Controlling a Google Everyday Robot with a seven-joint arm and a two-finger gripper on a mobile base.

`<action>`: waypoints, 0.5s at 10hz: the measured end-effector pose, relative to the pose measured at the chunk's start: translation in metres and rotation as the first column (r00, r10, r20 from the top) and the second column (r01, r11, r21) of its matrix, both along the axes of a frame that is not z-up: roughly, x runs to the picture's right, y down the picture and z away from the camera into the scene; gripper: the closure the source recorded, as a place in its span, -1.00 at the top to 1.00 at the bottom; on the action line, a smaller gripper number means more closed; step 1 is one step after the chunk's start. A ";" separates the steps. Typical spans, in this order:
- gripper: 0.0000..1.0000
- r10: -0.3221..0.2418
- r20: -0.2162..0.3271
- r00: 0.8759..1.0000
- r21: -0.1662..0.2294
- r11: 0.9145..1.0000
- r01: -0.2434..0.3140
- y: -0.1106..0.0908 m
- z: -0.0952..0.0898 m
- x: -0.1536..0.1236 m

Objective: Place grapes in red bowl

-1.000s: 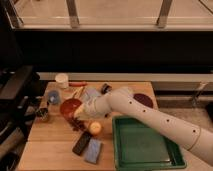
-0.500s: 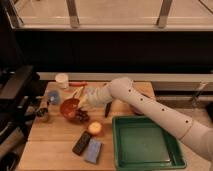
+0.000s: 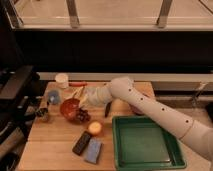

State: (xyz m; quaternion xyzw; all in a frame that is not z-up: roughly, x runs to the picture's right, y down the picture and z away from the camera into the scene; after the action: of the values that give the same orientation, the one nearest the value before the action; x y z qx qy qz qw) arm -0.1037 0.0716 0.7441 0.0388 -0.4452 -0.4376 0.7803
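Camera view, looking down on a wooden table [image 3: 60, 145]. White arm [image 3: 150, 107] reaches in from the right, across the table toward the left side. Gripper [image 3: 81, 98] sits just above the right rim of the red bowl [image 3: 70, 107]; it is closed, pinching the grapes.

Grapes [image 3: 82, 115] hang from the gripper, touching or just beside the bowl's lower right edge, not inside it. Gripper is above and slightly behind them.

Around the bowl: white cup [image 3: 62, 80] at the back left of the table; a small bluish item [image 3: 52, 96] left of the bowl; a small dark jar-like item [image 3: 43, 114] at the left edge. A dark slim object [image 3: 107, 109] lies right of the bowl, under the arm.

Nearer the front: orange fruit [image 3: 94, 128] just below the grapes; dark flat packet [image 3: 82, 142] and blue sponge [image 3: 93, 150] side by side below that. Green tray [image 3: 145, 145] occupies the front right. Part of a dark bowl [image 3: 136, 108] shows behind the arm, above the tray.
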 end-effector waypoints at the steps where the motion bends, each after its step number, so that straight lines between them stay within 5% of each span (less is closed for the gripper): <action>1: -1.00 -0.008 -0.007 1.000 0.020 1.000 0.008 -0.008 -0.003 0.001; 5: -1.00 -0.076 -0.020 0.997 0.129 0.989 0.078 -0.068 -0.013 -0.009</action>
State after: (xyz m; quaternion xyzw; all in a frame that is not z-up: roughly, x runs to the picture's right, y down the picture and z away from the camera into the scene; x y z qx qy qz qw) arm -0.1130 0.0038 0.7306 0.0689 -0.4108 -0.4956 0.7621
